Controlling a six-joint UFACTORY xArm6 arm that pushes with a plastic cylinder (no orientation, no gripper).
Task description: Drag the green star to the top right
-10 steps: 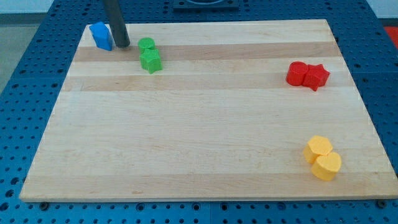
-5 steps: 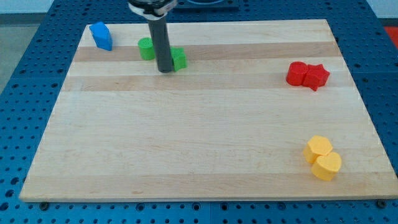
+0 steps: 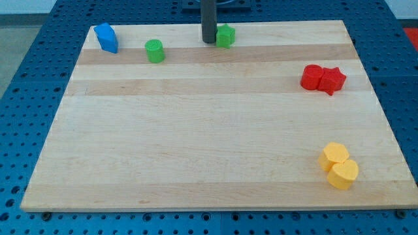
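In the camera view the rod is reaching down from the view's top, its upper part cut off by the frame edge; having no jaws, it is gripping nothing. The tip [image 3: 208, 42] is touching the green star [image 3: 225, 36], which is sitting just to its right near the board's [image 3: 196, 143] top edge, its star shape partly hidden. The green cylinder [image 3: 155, 51] is lying to the tip's left, the blue block [image 3: 106, 37] farther left

Board's top edge, from the green star [image 3: 226, 36] rightward: open. Red blocks [image 3: 322, 79] stand lower right; tip [image 3: 208, 42] touches the star's left.
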